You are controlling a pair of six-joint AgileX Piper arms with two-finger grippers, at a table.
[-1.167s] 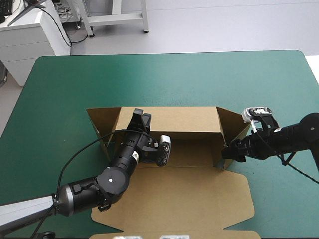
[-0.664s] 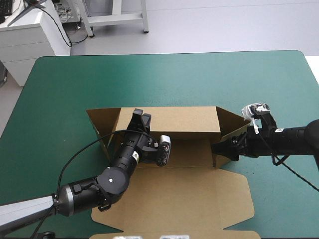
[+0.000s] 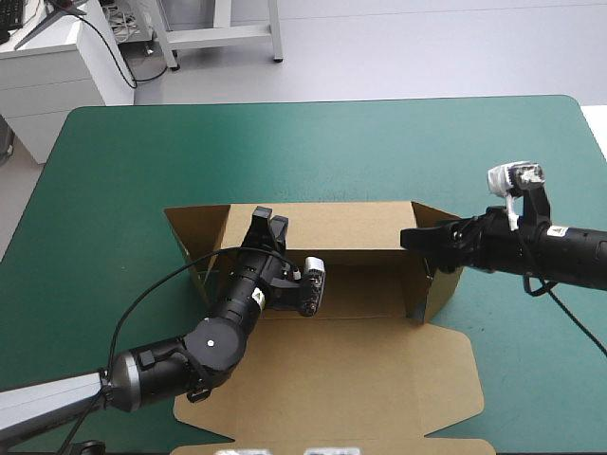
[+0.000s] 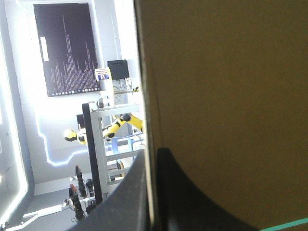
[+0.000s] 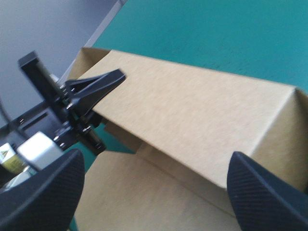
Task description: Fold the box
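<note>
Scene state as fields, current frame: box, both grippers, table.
box: brown, partly folded
far wall: raised
end flaps: both up, angled outward
lid: flat, toward the near edge
left gripper: shut on the far wall, near its left end
right gripper: open, at the far wall's right end; contact unclear
table: teal-green cover, box near centre

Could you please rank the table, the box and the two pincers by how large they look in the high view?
1. The table, by far the largest.
2. The box.
3. The left pincer and the right pincer look about alike, so I would not rank them.
</note>
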